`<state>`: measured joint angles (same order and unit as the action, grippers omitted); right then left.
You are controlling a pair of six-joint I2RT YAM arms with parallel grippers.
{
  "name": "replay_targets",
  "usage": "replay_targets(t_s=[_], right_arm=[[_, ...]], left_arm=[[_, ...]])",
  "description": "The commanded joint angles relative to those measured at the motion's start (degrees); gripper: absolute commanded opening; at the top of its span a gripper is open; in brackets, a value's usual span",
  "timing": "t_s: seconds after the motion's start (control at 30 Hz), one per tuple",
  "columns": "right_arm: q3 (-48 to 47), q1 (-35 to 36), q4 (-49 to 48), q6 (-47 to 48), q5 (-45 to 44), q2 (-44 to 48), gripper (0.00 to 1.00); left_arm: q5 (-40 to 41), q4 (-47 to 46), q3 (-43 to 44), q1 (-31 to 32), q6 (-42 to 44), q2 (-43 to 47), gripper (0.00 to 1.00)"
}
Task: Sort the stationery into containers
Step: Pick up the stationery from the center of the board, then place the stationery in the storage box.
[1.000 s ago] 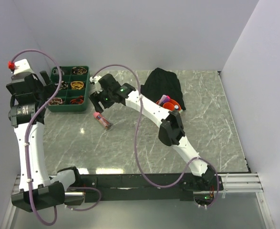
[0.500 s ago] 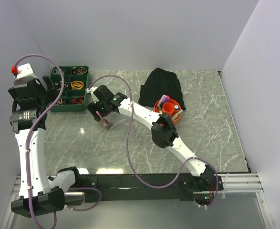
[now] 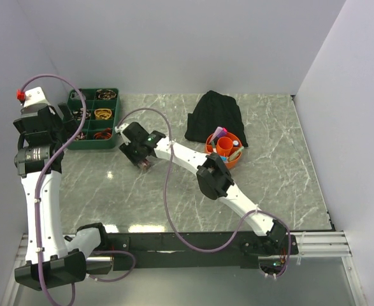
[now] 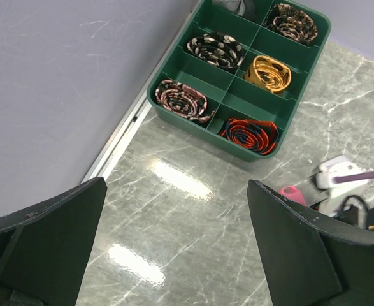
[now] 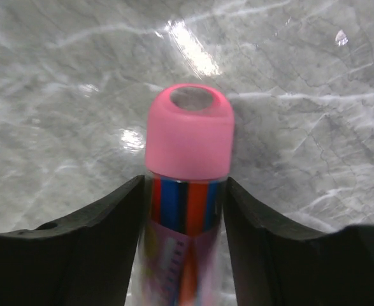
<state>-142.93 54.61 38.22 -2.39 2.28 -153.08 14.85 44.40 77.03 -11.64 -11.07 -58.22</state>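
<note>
A clear tube of coloured pens with a pink cap (image 5: pixel 188 134) lies on the marble table. My right gripper (image 5: pixel 184 191) is shut on it, one finger pressed against each side just below the cap. In the top view the right gripper (image 3: pixel 140 158) is left of centre, with the tube (image 3: pixel 145 165) under it. The pink cap (image 4: pixel 292 192) also shows in the left wrist view. My left gripper (image 4: pixel 174 255) is open and empty, raised near the green tray (image 3: pixel 92 145). The orange tub (image 3: pixel 235 160) holds several markers.
The green tray (image 4: pixel 202 132) holds coiled bands in its compartments. A black fabric heap (image 3: pixel 215 113) lies just behind the orange tub. Grey walls close the left, back and right sides. The right arm stretches diagonally across the table.
My right gripper has moved down and slightly left onto the pink-capped tube and closed on it. The left arm has shifted slightly.
</note>
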Motion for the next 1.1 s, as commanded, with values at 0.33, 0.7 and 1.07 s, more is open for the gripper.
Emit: replay_targets(t_s=[0.33,0.7,1.07], right_arm=[[-1.02,-1.25,-1.04,5.39,-8.0,10.24,0.0],[7.39,-16.89,-0.33,-2.79,0.25,35.97,0.0],[76.2,-25.34,-41.55,0.46,-13.07,77.39,0.0]], left_arm=[[-13.95,-6.85,-4.34,0.21,5.25,-0.67,0.99],[-32.42,-16.1,-8.75,11.37,9.05,-6.64,0.87],[-47.35,-20.22,0.47,18.58,4.31,-22.9,0.01]])
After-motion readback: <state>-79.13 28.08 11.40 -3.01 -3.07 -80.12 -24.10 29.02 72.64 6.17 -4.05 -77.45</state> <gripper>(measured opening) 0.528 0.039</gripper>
